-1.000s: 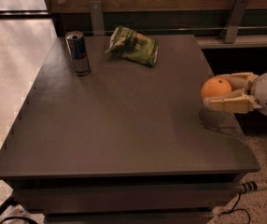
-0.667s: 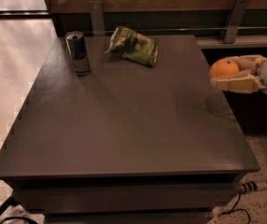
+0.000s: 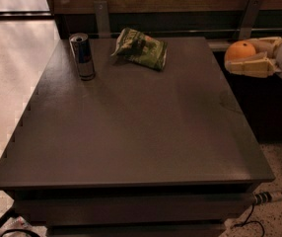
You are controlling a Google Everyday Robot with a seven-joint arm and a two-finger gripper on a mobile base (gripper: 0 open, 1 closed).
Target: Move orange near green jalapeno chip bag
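Bright orange [image 3: 239,50] in gripper [image 3: 233,58], beyond table [image 3: 141,132]

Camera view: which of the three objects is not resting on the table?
The orange: the gripper holds it past the table's right edge; the can and green jalapeno chip bag sit on it.

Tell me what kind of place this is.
Probably an office break area or lab: a table bearing a drink can and green chip bag. The end effector holds the orange beyond the table's right edge.
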